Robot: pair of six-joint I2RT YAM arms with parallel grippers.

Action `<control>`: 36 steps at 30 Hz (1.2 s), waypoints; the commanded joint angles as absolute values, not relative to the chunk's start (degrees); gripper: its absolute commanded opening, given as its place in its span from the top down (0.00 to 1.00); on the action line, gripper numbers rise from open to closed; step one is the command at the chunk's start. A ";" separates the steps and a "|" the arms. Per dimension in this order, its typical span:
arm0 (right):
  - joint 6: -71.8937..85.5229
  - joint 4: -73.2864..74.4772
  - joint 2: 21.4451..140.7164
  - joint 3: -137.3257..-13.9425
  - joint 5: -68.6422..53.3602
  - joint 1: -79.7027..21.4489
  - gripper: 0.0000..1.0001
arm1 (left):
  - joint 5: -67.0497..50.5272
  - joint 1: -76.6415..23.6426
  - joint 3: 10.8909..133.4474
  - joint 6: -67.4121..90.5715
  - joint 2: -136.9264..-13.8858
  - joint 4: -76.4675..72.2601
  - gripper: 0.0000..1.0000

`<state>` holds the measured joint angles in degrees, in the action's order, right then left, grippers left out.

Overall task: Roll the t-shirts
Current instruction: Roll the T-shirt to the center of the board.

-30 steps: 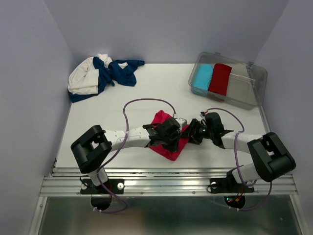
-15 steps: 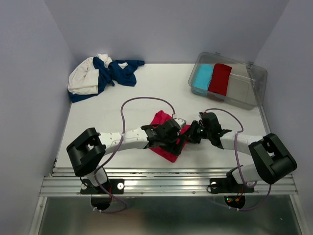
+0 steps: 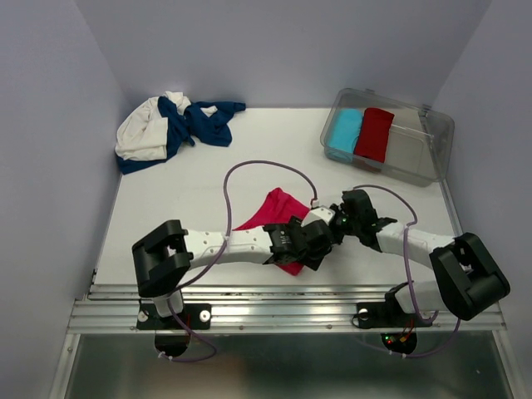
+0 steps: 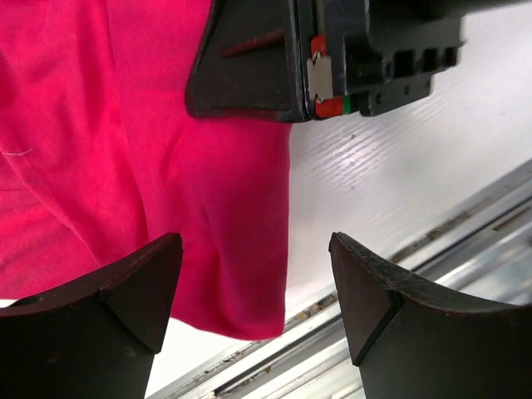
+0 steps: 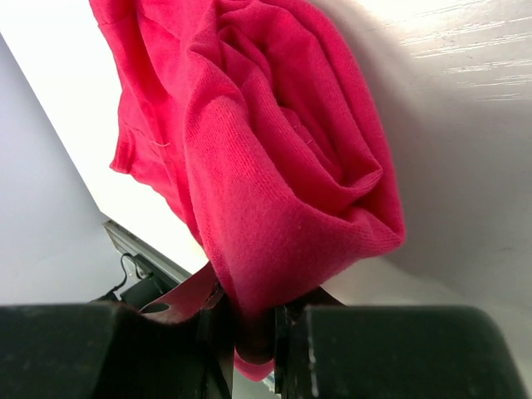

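Observation:
The pink-red t-shirt (image 3: 273,210) lies partly bundled on the white table near the front edge. My right gripper (image 3: 336,223) is shut on a thick rolled fold of it (image 5: 266,150), and the cloth is pinched between the jaws (image 5: 253,332). My left gripper (image 3: 312,241) hovers open just over the shirt's near right corner (image 4: 125,150), with nothing between its fingers (image 4: 258,307). In the left wrist view the right gripper (image 4: 332,58) shows close ahead. The navy blue and cream-white t-shirts (image 3: 170,125) lie in a crumpled heap at the back left.
A clear plastic bin (image 3: 432,137) at the back right holds a light-blue roll (image 3: 344,131) and a darker red roll (image 3: 373,133). The metal rail of the table's front edge (image 4: 465,241) runs right below the left gripper. Both arms cross closely at the front middle.
My left gripper has opened over the pink-red shirt. My right gripper has shut on the shirt's rolled fold.

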<state>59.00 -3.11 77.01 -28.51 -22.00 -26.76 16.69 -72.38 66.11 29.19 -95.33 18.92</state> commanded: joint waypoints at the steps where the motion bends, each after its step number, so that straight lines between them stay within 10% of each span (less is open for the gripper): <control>1: 60.03 -2.46 74.88 -31.64 -20.92 -27.33 0.99 | 23.98 -74.35 69.25 30.23 -98.61 22.93 0.18; 14: 59.94 -1.32 73.92 -31.64 -19.95 -27.33 0.99 | 31.55 -75.85 73.56 31.99 -105.99 27.07 0.41; 23: 59.85 -0.97 73.74 -30.85 -19.25 -27.33 0.99 | 28.14 -75.41 71.11 29.62 -104.15 24.09 1.00; 30: 58.19 2.89 71.81 -31.81 -16.62 -27.33 0.34 | 15.22 -71.46 64.09 26.81 -95.91 14.44 1.00; 36: 56.25 8.96 67.77 -33.92 -10.82 -27.33 0.15 | 0.98 -66.19 56.97 26.37 -89.66 5.82 1.00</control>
<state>58.22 5.08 70.98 -30.44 -16.01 -26.79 10.87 -68.75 60.12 27.64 -95.04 14.17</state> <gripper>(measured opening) 0.808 0.252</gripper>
